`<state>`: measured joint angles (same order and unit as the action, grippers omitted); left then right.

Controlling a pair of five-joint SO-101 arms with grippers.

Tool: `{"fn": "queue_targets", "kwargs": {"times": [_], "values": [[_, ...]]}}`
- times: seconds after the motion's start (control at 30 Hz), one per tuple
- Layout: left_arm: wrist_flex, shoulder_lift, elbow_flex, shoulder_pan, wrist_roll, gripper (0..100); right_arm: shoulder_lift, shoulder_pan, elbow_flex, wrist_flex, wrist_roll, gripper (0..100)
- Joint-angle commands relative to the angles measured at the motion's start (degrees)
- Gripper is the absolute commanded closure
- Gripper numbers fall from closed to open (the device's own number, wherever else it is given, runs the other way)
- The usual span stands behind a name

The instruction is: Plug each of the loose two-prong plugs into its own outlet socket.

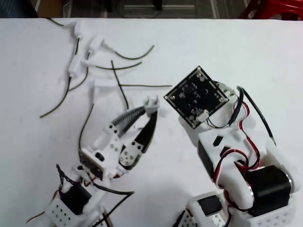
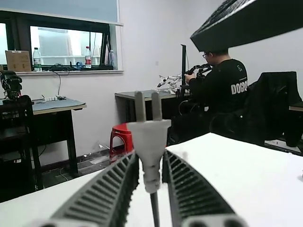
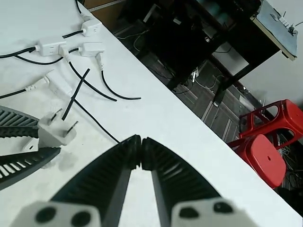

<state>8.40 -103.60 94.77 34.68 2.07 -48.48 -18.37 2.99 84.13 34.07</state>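
Observation:
My left gripper (image 1: pixel 150 110) is shut on a white two-prong plug (image 1: pixel 151 101) held above the middle of the table, its dark cord trailing back along the arm. In the left wrist view the plug (image 2: pixel 148 137) stands between the ribbed fingers (image 2: pixel 113 189) with both prongs pointing away from the camera. My right gripper (image 3: pixel 141 153) is shut with nothing in it, a short way from the held plug (image 3: pixel 57 133). Loose white plugs and sockets (image 1: pixel 75 66) with dark cords lie at the table's far left, also seen as white blocks (image 3: pixel 49 47) in the right wrist view.
The right arm's wrist camera board (image 1: pixel 196 97) covers its gripper from above. Thin dark cords (image 1: pixel 124 92) cross the table between the loose pieces and the held plug. The table's far edge (image 1: pixel 189 19) runs along the top. Red stools (image 3: pixel 262 156) stand beyond the table edge.

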Motion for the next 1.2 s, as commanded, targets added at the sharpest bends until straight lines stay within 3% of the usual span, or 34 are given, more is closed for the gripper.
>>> {"fn": "queue_targets", "kwargs": {"times": [0.0, 0.27, 0.4, 0.57, 0.73, 0.87, 1.17], "values": [[-0.09, -1.01, -3.69, -0.31, -0.70, 90, -0.40, 0.84, 1.58, 0.22, 0.09, 98.0], [0.70, -0.92, -5.63, -0.48, -0.44, 90, -0.40, 0.84, 1.58, 1.10, 0.09, 98.0], [4.13, -0.92, -5.98, -0.66, -0.35, 98, -0.40, 0.84, 1.58, 1.10, 0.09, 98.0], [9.76, -0.84, -6.07, -0.75, -0.88, 97, -0.40, 0.84, 1.58, 1.19, 0.09, 98.0], [10.64, 0.92, -6.24, -1.19, -6.95, 96, -0.40, 0.84, 1.58, 3.82, 0.09, 98.0], [11.43, 15.16, -14.15, -1.36, -6.95, 92, -1.10, 0.92, 1.58, 5.49, 0.09, 98.0], [24.97, 62.81, -43.96, 1.80, -7.03, 91, -9.36, 1.19, 1.58, 10.42, 0.09, 98.0]]}}
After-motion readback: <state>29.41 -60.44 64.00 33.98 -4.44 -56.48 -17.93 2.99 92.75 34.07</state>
